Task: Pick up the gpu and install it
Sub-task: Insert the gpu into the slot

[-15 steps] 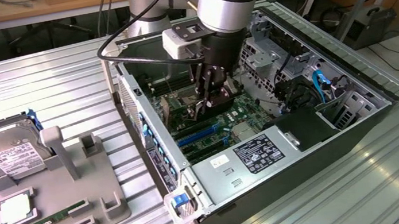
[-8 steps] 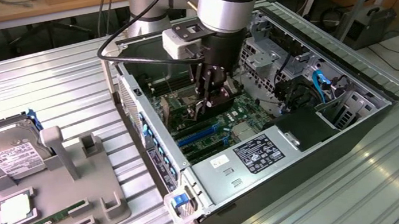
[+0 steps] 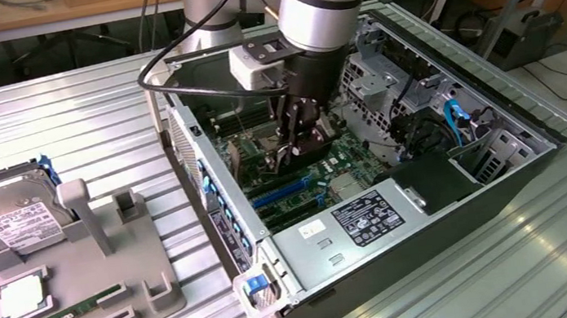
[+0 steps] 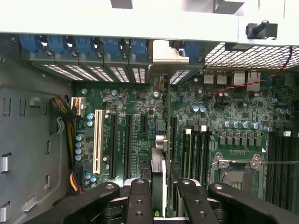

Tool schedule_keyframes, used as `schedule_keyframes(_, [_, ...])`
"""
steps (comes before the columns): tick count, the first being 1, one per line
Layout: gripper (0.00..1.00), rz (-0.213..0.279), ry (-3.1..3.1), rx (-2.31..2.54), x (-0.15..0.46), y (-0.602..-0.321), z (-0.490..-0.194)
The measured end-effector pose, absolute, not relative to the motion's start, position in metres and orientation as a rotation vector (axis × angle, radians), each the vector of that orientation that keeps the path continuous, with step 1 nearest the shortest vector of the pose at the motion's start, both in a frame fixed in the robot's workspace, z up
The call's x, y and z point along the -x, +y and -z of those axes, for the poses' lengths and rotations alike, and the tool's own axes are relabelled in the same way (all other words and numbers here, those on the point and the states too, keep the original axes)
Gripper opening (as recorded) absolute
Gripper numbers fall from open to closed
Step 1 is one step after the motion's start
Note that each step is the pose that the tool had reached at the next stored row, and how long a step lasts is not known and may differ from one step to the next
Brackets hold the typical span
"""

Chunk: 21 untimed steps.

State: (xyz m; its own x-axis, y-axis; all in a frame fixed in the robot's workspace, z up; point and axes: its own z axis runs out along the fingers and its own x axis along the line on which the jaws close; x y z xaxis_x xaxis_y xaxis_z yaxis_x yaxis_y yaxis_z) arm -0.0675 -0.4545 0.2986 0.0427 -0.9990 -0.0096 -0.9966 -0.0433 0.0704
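My gripper [image 3: 297,147] reaches down into the open computer case [image 3: 505,171], just over the motherboard [image 3: 299,186]. It is shut on the gpu [image 3: 313,143], a thin black card held upright. In the wrist view the gpu [image 4: 159,161] appears edge-on between the two black fingers [image 4: 139,200]. It runs over the board beside the black expansion slots [image 4: 127,144] toward the case's rear wall. Its silver end bracket [image 4: 169,50] sits at the row of rear slot openings. Whether the card's edge is seated in a slot is hidden.
A white slot [image 4: 98,140], the processor socket [image 4: 236,168] and memory slots [image 4: 280,158] lie around the card. The power supply [image 3: 363,218] and drive cage [image 3: 394,79] crowd the case. On the exterior view's left, a grey fixture [image 3: 72,261] holds a hard drive [image 3: 5,212] and a green memory stick [image 3: 57,314].
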Motion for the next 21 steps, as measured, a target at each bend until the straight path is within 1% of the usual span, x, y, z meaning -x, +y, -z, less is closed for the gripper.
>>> schedule_keyframes(4, [0.26, 0.077, -2.151, -2.236, 0.069, -0.454, -0.294])
schedule_keyframes(7, [0.26, 0.059, -2.161, -2.242, 0.072, -0.454, -0.290])
schedule_keyframes(21, [0.26, 0.059, -2.173, -2.231, 0.074, -0.454, -0.286])
